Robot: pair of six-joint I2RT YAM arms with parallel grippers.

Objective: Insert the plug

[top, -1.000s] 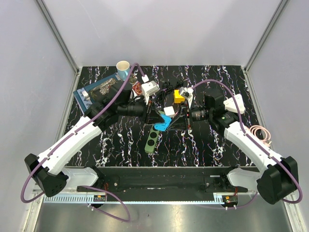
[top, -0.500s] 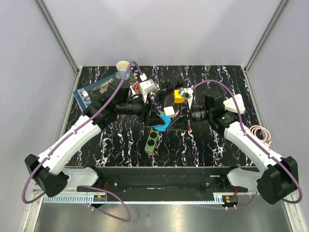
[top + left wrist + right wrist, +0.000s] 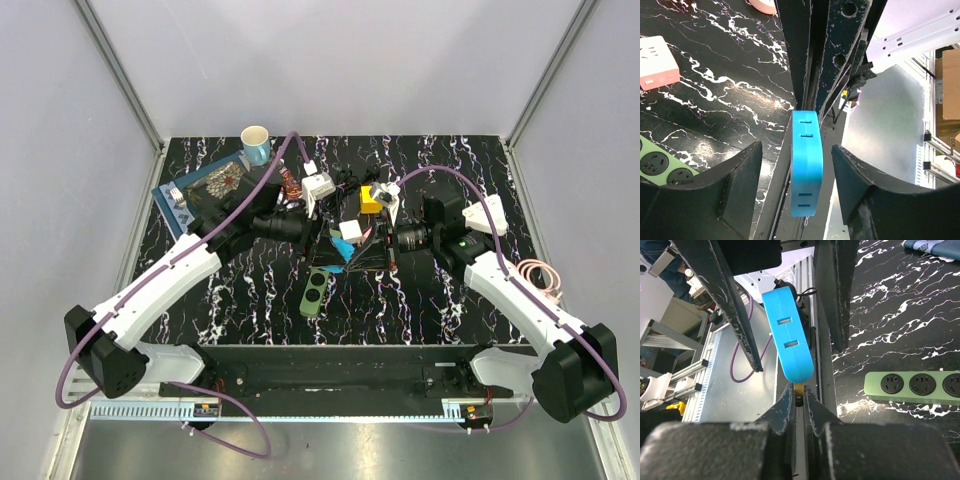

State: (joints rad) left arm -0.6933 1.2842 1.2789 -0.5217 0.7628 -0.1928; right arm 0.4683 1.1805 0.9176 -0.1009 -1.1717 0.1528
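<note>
A blue plug (image 3: 335,252) hangs above the table between the two arms. My right gripper (image 3: 798,390) is shut on its brass prong, and the blue body (image 3: 788,335) sticks out past the fingertips. My left gripper (image 3: 796,150) is open, with one finger on each side of the plug (image 3: 806,165) and a gap on both sides. A green power strip (image 3: 315,290) lies on the black marble table just below; it also shows in the right wrist view (image 3: 912,387) and in the left wrist view (image 3: 660,167).
Clutter lies behind the grippers: a white cube adapter (image 3: 320,187), a yellow block (image 3: 370,198), a light-blue mug (image 3: 255,140) and a flat blue item with a printed pattern. A white-and-pink adapter (image 3: 657,62) lies on the table. A coiled cable (image 3: 540,275) sits at the right edge.
My left gripper has opened and let go of the blue plug, and its arm has shifted slightly. The right gripper stays shut on the prong in the same place.
</note>
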